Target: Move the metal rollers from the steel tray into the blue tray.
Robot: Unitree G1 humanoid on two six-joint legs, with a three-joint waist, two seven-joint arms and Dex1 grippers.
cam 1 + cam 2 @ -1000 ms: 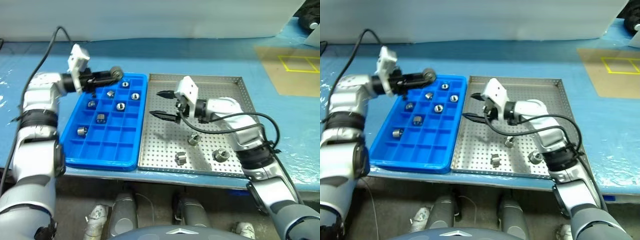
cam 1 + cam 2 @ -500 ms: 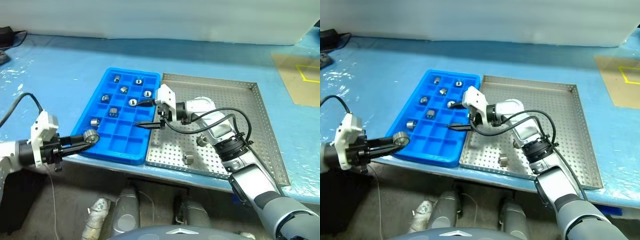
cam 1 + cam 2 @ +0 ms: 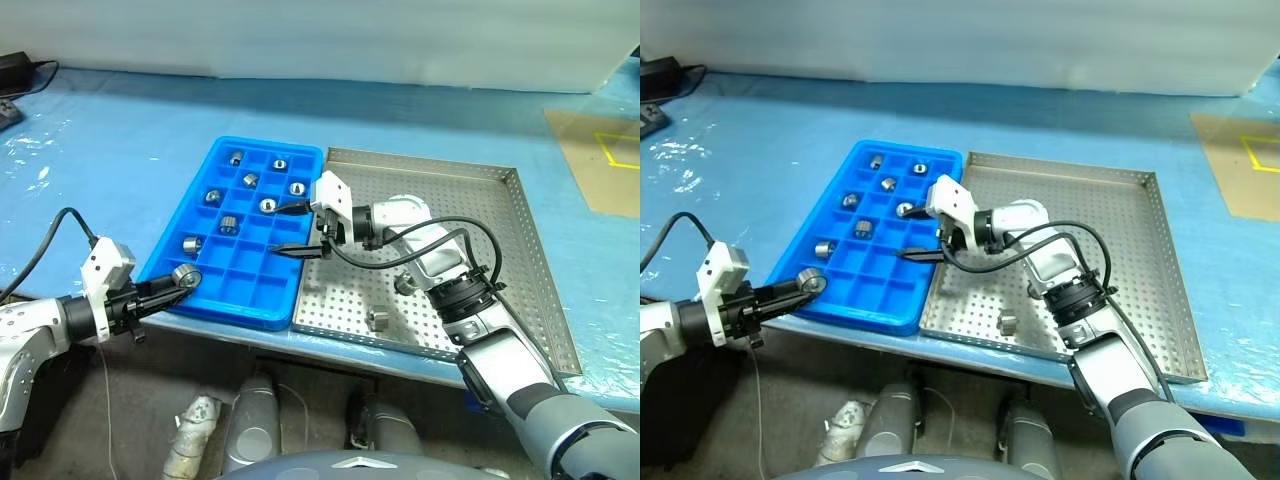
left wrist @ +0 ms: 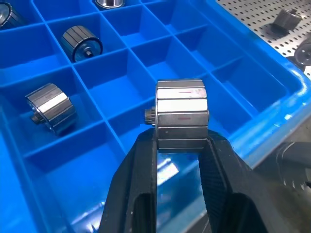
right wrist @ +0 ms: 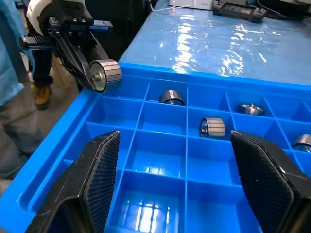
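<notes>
My left gripper is shut on a metal roller, a short faceted silver cylinder, holding it just above the near left corner of the blue tray. Several other rollers lie in the tray's far compartments. My right gripper hangs open with nothing in it over the blue tray's right rim, next to the steel tray. Two rollers lie on the steel tray's perforated floor near its front. The right wrist view looks across empty compartments to the held roller.
Both trays sit side by side on a blue-covered table, near its front edge. A person's leg and shoe stand beside the table past the blue tray's corner. A tan patch with yellow lines lies at the far right.
The camera has shifted. My left gripper has carried the roller from the blue tray's far edge back and down to its near left corner. My right gripper has edged left, still open.
</notes>
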